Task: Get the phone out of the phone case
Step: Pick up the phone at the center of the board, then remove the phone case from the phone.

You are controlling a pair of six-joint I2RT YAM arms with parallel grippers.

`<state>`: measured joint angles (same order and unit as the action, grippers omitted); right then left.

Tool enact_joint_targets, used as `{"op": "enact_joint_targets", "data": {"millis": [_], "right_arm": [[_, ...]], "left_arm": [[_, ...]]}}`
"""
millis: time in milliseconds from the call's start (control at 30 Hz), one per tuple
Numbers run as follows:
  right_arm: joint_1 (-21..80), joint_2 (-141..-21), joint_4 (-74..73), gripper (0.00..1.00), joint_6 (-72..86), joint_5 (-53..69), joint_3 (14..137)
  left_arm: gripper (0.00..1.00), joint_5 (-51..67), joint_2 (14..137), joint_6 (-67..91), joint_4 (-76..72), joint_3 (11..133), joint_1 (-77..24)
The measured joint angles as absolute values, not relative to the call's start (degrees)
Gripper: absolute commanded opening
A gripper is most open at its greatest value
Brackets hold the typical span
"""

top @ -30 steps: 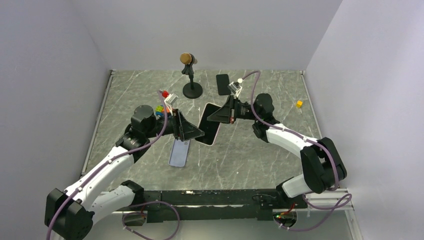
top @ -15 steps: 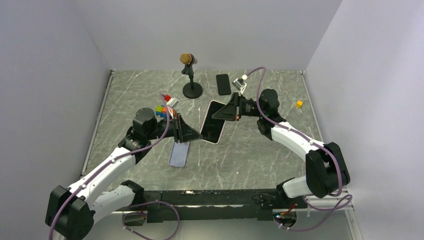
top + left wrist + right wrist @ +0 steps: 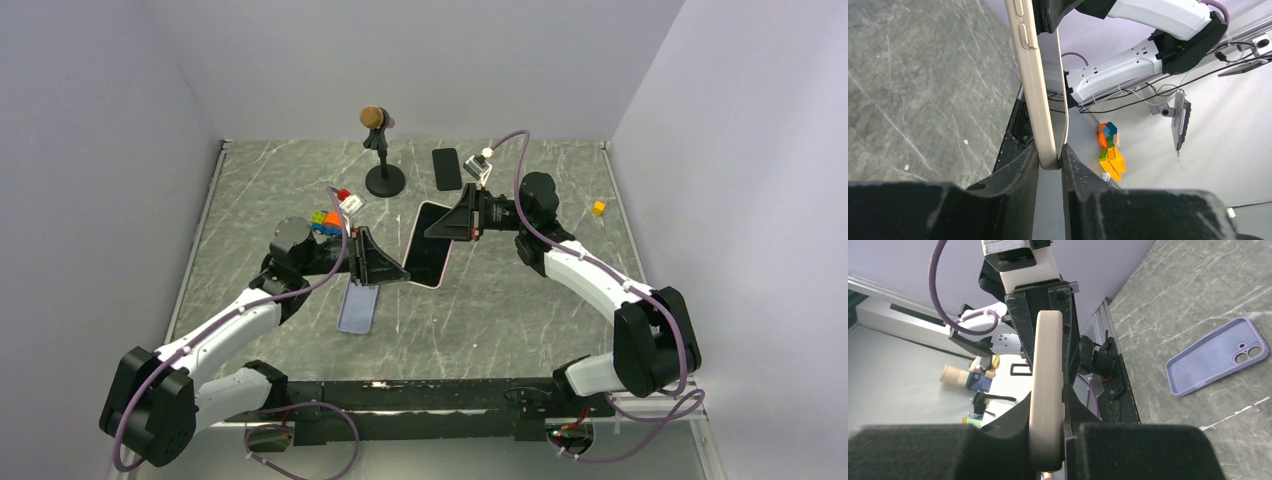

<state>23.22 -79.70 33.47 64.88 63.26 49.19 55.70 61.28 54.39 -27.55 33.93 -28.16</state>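
Held aloft above the desk [image 3: 520, 300]: the phone [image 3: 425, 243], snug inside its beige phone case [image 3: 441, 268]. Pinched at the lower end by the left claw [image 3: 400, 272] and at the upper end by the right claw [image 3: 432, 228], the right clamped tight, the left still closing. Probably rigid, glassy and slippery within a soft, bendable shell — best peeled at a corner lip, never squeezed across the screen.

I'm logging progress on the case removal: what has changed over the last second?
The cream-cased phone, clamped in the right hand, shifted slightly toward the far right, and the right arm followed it. The left hand opened and is closing again; the right kept hold. The empty lilac phone case, the black phone, the microphone stand and the yellow cube stayed put.
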Motion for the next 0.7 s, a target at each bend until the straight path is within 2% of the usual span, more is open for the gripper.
{"op": "enact_joint_targets", "data": {"millis": [100, 200, 267, 533, 700], "right_arm": [[23.1, -79.6, 32.5, 0.00, 64.6, 63.5, 49.8], [23.0, -79.6, 32.3, 0.00, 64.6, 63.7, 49.8], [22.9, -79.6, 32.3, 0.00, 64.4, 63.9, 49.9], [23.0, -81.0, 33.3, 0.00, 67.0, 65.6, 51.8], [23.8, -83.7, 44.1, 0.00, 75.8, 66.5, 51.4]], "left_arm": [[0.24, 56.6, 62.2, 56.4, -31.0, 33.4, -28.1], [0.07, 57.5, 63.0, 58.1, -33.4, 33.0, -27.9], [0.00, 57.8, 63.5, 59.4, -34.5, 32.9, -27.8], [0.00, 57.0, 62.7, 62.6, -42.4, 30.7, -27.8], [0.00, 54.9, 58.2, 57.7, -39.6, 30.7, -28.1]]}}
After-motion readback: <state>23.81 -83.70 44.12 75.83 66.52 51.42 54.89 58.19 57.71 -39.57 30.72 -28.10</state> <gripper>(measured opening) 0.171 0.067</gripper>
